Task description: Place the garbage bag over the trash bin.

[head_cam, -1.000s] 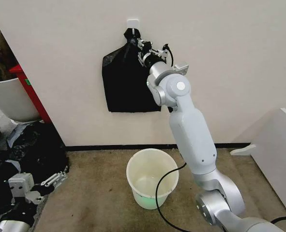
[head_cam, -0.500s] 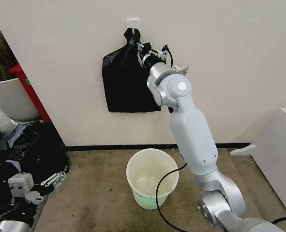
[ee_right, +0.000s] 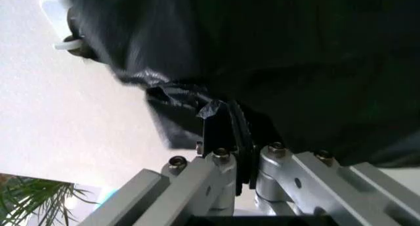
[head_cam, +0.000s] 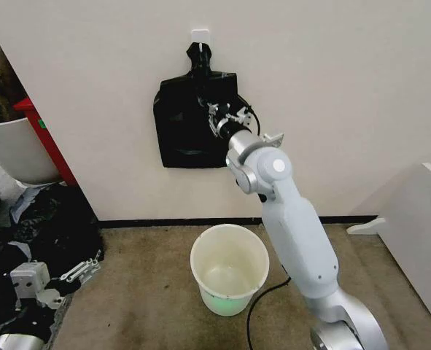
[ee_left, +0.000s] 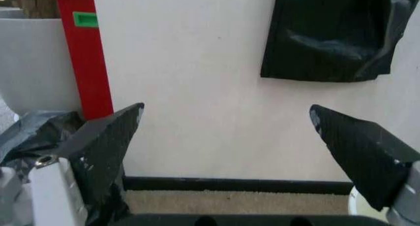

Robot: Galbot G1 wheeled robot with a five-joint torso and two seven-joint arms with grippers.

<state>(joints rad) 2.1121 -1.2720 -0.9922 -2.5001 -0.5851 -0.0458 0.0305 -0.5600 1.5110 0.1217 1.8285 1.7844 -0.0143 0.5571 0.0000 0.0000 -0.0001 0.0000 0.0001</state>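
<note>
The right gripper (head_cam: 214,117) pinches the garbage bag (head_cam: 182,120), which hangs hooked above its closed fingers, the trash bin (head_cam: 230,268) far below unlined.

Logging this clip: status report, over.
Right gripper shut on garbage bag, bag on wall hook. Left gripper open, low, idle. Trash bin unlined on floor, nothing in the way.
</note>
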